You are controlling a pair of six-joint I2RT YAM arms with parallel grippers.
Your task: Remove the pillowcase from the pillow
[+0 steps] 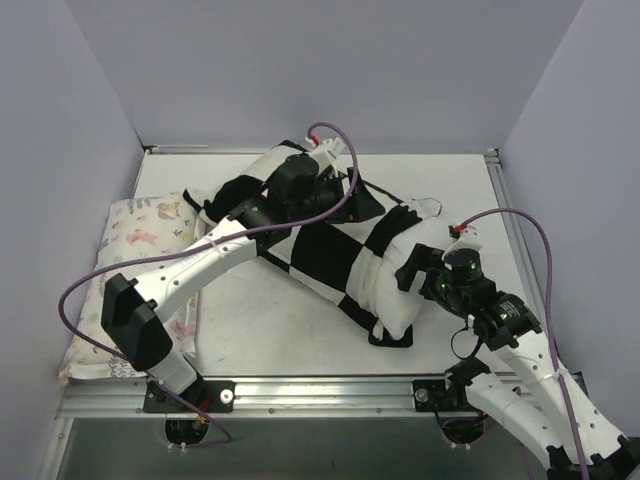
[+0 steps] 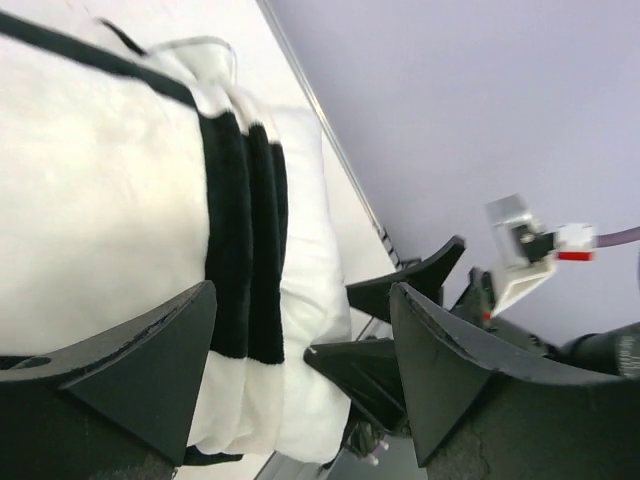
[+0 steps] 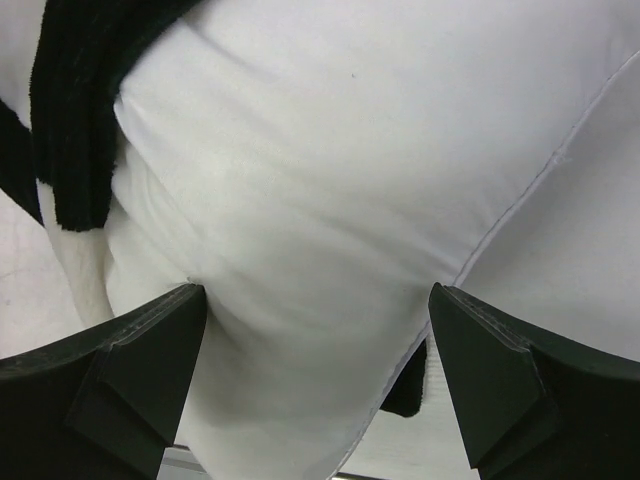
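Fingers of the right gripper (image 3: 315, 292) stand apart, with the bare white end of the pillow (image 3: 330, 180) bulging between them. The left gripper (image 2: 302, 288) is likewise spread, over the checkered pillowcase (image 2: 240, 230), which covers the rest of the pillow diagonally across mid-frame on the table (image 1: 270, 330). A floral pillow (image 1: 140, 225) lies at left.

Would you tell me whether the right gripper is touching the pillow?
Touching. The right wrist view shows the pillow bulging into the open right gripper, its fabric creased against one fingertip.
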